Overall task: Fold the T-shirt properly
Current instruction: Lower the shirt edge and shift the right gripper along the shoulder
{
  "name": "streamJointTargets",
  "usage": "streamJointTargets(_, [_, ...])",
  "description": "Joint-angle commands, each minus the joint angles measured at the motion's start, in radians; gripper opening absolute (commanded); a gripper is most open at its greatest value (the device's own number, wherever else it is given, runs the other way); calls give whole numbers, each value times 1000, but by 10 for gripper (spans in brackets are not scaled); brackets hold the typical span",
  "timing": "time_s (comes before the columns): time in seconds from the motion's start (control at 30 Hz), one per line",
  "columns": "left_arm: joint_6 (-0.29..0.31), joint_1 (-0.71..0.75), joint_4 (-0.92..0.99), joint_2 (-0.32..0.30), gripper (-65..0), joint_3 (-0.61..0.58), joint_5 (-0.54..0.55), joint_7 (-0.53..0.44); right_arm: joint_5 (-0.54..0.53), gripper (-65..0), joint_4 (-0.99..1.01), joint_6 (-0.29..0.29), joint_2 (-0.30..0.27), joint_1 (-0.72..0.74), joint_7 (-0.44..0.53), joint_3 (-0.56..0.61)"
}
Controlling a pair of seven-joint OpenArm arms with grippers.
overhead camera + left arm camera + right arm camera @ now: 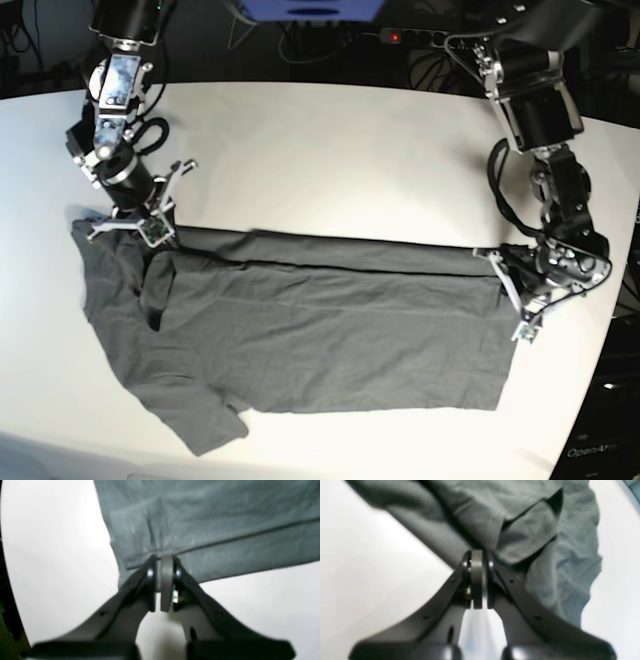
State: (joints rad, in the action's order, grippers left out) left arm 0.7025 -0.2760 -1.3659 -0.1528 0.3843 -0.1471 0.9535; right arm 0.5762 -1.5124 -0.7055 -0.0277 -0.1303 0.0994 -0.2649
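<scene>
The dark charcoal-grey T-shirt (320, 340) lies spread on the white table (350, 150), with its far long edge folded over toward the middle. A sleeve lies at the front left. My left gripper (163, 560) is shut on the hem of the T-shirt (200, 517); in the base view this gripper (502, 288) is at the shirt's right edge. My right gripper (477, 555) is shut on a fold of the T-shirt (570, 555) near a sleeve; in the base view it (158, 235) is at the shirt's far left corner. The neck label is hidden.
A power strip (420, 37) and cables lie beyond the table's far edge. The table's curved edge runs close by at the right (612, 300) and along the front. Bare white tabletop lies behind the shirt.
</scene>
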Motion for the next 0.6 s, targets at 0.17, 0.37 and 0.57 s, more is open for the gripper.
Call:
streamJointTargets(0.17, [-4, -24, -23, -14, -617, 0, 4, -20, -14, -635, -10, 7, -7, 24, 20, 37])
streamJointTargets(0.37, [-4, -24, -27, -15, -617, 0, -3, -20, -14, -635, -9, 7, -5, 27, 18, 48])
streamJointTargets(0.57, [-4, -24, -27, -15, -617, 0, -3, -20, -14, -637, 34, 7, -5, 44, 23, 48])
